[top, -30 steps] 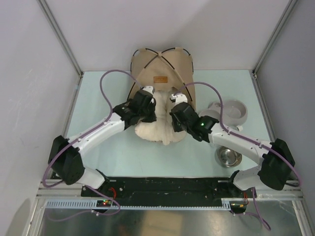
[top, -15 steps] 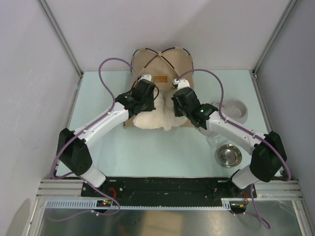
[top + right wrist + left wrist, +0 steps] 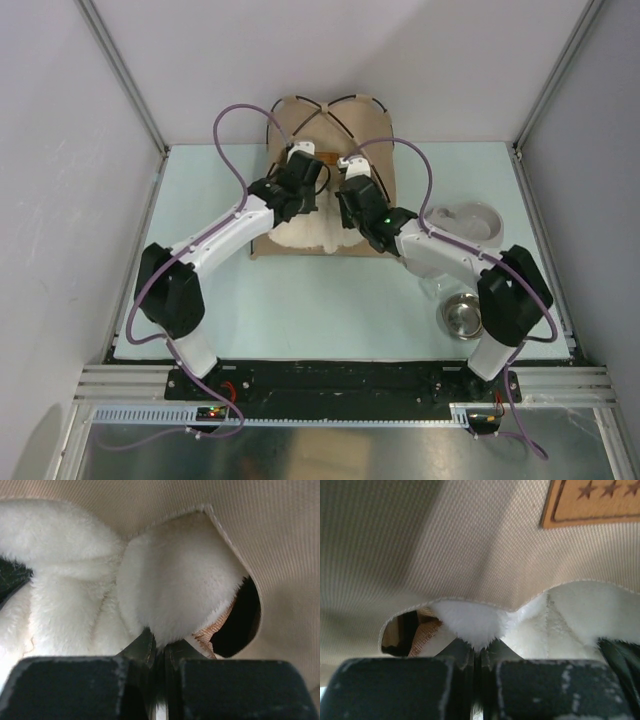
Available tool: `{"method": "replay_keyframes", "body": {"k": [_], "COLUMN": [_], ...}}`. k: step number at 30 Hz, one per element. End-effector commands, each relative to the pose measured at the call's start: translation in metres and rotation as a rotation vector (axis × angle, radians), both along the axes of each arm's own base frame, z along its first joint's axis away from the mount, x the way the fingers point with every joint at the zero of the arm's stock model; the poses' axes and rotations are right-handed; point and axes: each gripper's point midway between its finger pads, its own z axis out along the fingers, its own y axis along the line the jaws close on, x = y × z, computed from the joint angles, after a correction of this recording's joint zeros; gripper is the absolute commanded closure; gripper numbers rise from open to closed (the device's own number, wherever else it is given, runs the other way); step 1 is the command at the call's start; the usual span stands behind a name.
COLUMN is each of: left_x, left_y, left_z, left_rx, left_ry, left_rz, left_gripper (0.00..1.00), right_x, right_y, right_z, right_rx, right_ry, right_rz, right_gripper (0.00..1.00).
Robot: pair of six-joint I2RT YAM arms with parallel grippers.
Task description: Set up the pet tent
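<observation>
The only marking that shows is the small brown label (image 3: 592, 502) sewn on the pet tent (image 3: 300, 125). In the left wrist view it carries a dark printed border and a row of dark stars along its top. No words can be read on it. From the top view the label (image 3: 328, 158) is a small orange-brown patch between the two end effectors.

The pet tent stands at the far middle of the pale green surface (image 3: 200, 200), its back close to the rear wall. Its fabric is a ribbed tan beige weave (image 3: 445, 540). Thin dark poles (image 3: 322, 112) cross over its top, and the edges have dark trim. A flat tan base panel reaches toward the arms.

A fluffy cream-white cushion (image 3: 305, 232) lies on that base panel, partly inside the tent mouth. The left end effector (image 3: 477, 652) is closed, pinching a tuft of the cushion's edge (image 3: 470, 625) between its fingers. The right end effector (image 3: 159, 647) is closed too, gripping a rounded fold of the cushion (image 3: 180, 580). Both sit right at the tent opening, side by side and near each other.

To the right of the tent sit a pale grey bowl (image 3: 470, 222) and, nearer the arms, a steel bowl (image 3: 463, 317).
</observation>
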Motion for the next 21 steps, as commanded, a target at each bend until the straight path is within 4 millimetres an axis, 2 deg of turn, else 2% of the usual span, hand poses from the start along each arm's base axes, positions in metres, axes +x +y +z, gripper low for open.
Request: {"method": "replay_keyframes", "body": {"k": [1, 11, 16, 21], "left_x": [0.026, 0.045, 0.056, 0.059], "left_y": [-0.025, -0.039, -0.032, -0.025], "left_z": [0.041, 0.042, 0.041, 0.023], "left_rx": [-0.113, -0.136, -0.089, -0.052], "left_ry": [-0.162, -0.216, -0.279, -0.288], "left_rz": [-0.011, -0.028, -0.004, 0.017], "left_gripper": [1.0, 1.0, 1.0, 1.0], "right_x": [0.034, 0.05, 0.048, 0.045], "right_y": [0.032, 0.026, 0.031, 0.029], "right_z": [0.066, 0.046, 0.03, 0.005], "right_rx": [0.132, 0.04, -0.007, -0.03], "right_ry": [-0.215, -0.241, -0.245, -0.206], "right_rz": [-0.032, -0.097, -0.059, -0.036], "right_gripper": [1.0, 1.0, 1.0, 1.0]}}
